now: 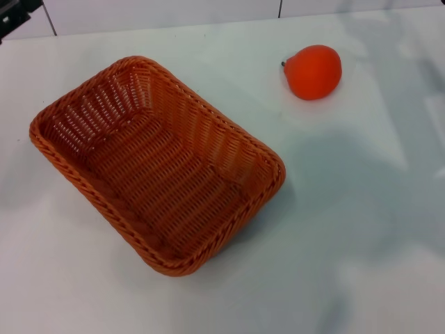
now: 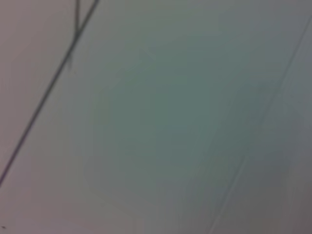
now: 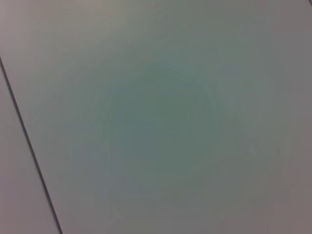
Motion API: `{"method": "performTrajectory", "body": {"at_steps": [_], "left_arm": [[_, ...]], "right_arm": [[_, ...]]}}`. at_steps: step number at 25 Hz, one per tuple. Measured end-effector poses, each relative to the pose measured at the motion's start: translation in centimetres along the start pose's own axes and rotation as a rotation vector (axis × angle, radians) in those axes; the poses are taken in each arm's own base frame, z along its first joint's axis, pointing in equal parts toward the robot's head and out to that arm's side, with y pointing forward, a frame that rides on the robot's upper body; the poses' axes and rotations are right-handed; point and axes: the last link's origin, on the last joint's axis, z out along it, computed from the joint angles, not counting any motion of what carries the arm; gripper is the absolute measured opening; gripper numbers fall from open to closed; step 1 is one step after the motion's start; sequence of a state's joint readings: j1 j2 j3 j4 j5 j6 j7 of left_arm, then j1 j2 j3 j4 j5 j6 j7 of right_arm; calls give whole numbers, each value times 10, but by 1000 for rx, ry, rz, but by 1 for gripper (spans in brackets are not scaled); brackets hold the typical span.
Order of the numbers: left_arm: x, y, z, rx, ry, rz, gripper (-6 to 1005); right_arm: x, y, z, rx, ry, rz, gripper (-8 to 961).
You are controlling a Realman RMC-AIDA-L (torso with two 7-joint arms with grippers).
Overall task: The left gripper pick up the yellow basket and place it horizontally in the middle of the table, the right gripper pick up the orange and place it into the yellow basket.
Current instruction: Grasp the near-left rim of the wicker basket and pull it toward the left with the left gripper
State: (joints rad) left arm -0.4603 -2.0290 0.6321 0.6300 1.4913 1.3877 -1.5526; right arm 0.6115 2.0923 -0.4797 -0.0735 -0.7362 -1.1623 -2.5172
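The yellow basket (image 1: 156,167), an orange-brown woven rectangle with a braided rim, lies empty and slantwise on the white table (image 1: 361,264), left of the middle. The orange (image 1: 313,72) sits on the table at the far right, apart from the basket, with its dark stem pointing left. A dark bit of my left arm, perhaps the left gripper (image 1: 15,19), shows at the far left corner, well away from the basket. The right gripper is out of view. Both wrist views show only plain grey surfaces with thin dark seams.
The table's far edge (image 1: 174,29) runs along the top of the head view, with pale panels and dark seams behind it. Soft shadows lie on the table at the right.
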Motion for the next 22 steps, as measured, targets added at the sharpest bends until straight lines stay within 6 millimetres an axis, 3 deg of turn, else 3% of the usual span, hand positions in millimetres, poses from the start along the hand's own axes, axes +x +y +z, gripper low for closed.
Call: {"method": "performTrajectory", "body": {"at_steps": [11,22], "left_arm": [[5,1,-13,101,226,39,727],[-8,0,-33,206,476,56,726]], "right_arm": [[0,3,-2,-12,4,5,946],[-2,3,-4,-20,-1,12,945]]}}
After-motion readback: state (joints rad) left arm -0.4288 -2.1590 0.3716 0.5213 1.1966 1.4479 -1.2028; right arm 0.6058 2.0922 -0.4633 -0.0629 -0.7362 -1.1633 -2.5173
